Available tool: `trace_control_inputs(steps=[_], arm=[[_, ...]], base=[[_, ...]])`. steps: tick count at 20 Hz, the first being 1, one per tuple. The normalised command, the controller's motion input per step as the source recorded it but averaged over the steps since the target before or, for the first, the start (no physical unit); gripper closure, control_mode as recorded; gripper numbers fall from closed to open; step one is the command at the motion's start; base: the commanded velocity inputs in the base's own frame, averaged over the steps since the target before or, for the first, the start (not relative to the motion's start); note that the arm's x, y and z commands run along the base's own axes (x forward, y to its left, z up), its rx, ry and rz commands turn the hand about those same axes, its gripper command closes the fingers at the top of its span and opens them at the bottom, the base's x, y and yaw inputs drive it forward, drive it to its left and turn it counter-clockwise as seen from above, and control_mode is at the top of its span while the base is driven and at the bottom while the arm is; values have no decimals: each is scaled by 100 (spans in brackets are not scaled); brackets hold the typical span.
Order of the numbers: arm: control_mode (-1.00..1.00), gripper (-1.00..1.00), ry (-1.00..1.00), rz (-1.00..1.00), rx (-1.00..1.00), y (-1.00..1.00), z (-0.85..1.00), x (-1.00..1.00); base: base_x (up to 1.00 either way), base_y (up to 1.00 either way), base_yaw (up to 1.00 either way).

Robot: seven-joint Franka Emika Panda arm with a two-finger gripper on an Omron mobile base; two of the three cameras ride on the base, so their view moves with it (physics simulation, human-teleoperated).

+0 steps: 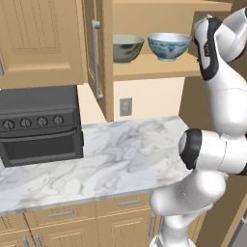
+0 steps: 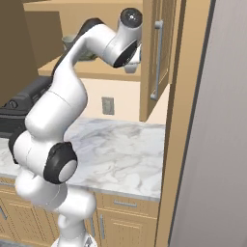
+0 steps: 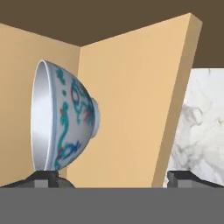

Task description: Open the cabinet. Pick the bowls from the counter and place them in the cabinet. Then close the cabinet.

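Hand view: patterned bowl beside tool

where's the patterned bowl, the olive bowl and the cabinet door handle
patterned bowl (image 1: 169,47): left base view, outer side wall
olive bowl (image 1: 126,49): left base view, outer side wall
cabinet door handle (image 1: 96,60): left base view, middle of bar

Two bowls on my cabinet shelf, marble counter below.

In front of me the shelf inside the open cabinet carries both bowls side by side, upright and slightly apart: the olive-grey bowl toward the open door side, the white bowl with the blue pattern nearer my arm. From my hand's camera the patterned bowl sits on the shelf board close to the cabinet's back corner. Under the cabinet runs the white marble counter, its veined top reaching from the black oven to my base.
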Motion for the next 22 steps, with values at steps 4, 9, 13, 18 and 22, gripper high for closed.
trace_control_inputs(steps=[4,9,13,18,22], arm=[[-100,-100,-11,22,0,25,-9,-100],[-100,-100,-5,20,-5,34,-33,-100],[-100,-100,-5,15,-20,30,-44,-100],[-100,-100,-14,9,-36,23,-37,-100],[-100,-100,-25,0,-50,2,-7,-100]], base=[[0,0,0],[0,0,0],[0,0,0],[0,0,0],[0,0,0]])
